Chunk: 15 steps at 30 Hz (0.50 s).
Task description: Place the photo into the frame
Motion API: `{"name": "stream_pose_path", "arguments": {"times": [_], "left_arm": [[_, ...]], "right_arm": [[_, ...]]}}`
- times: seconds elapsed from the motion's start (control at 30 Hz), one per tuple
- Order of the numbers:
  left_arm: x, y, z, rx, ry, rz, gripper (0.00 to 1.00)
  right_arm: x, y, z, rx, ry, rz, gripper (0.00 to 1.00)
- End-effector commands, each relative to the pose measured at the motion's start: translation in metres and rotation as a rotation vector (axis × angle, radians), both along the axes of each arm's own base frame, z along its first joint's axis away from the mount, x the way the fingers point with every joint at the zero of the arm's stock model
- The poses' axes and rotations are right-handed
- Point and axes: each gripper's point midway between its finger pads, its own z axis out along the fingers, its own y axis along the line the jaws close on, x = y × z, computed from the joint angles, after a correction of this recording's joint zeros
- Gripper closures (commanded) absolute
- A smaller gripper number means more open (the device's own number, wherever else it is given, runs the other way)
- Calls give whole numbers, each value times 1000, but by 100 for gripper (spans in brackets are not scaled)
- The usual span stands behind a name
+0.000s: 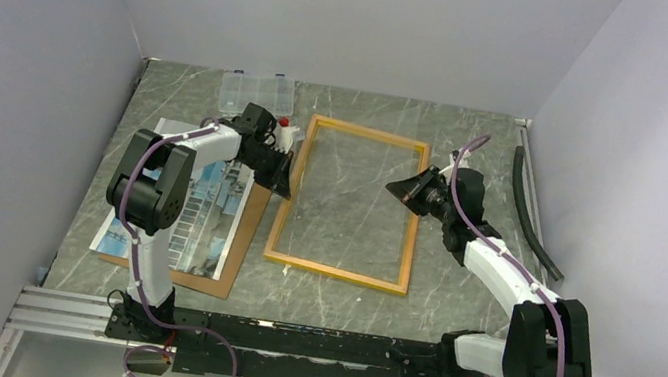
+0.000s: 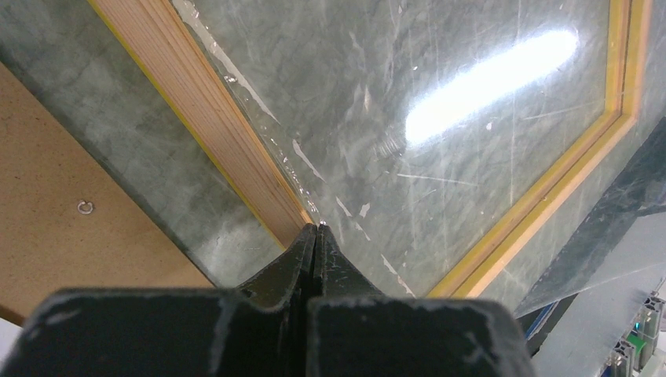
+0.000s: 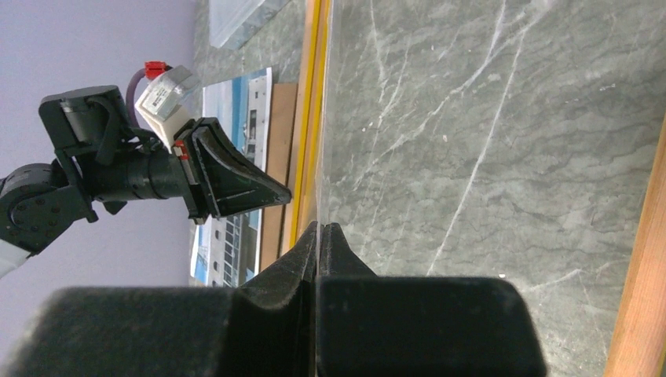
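Note:
The frame (image 1: 337, 272), with its yellow-orange border, lies flat at the table's middle. A clear pane (image 1: 353, 202) sits over its opening. My left gripper (image 1: 283, 178) is shut on the pane's left edge by the frame's wooden left bar (image 2: 212, 126); its tips (image 2: 316, 229) pinch the thin sheet. My right gripper (image 1: 407, 192) is shut on the pane's right edge, which shows between its tips (image 3: 320, 226). The photo (image 1: 194, 217) of a white-grey building lies left of the frame on the brown backing board (image 1: 242, 235). It also shows in the right wrist view (image 3: 236, 110).
A small clear plastic compartment box (image 1: 257, 92) stands at the back, left of the frame's top corner. A black strip (image 1: 533, 215) lies along the right wall. Walls enclose the table on three sides.

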Motion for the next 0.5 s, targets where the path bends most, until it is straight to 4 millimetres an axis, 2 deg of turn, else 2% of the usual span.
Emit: {"name": "stream_pose_path", "arguments": {"times": [0.0, 0.13, 0.3, 0.47], "left_arm": [[4, -5, 19, -38, -35, -26, 97], [11, 3, 32, -67, -38, -20, 97], [21, 16, 48, -83, -67, 2, 97], [26, 15, 41, -103, -42, 19, 97]], "right_arm": [[9, 3, 30, 44, -115, 3, 100], [8, 6, 39, 67, -143, 16, 100], [7, 7, 41, 83, -152, 26, 100], [5, 10, 48, 106, -176, 44, 100]]}}
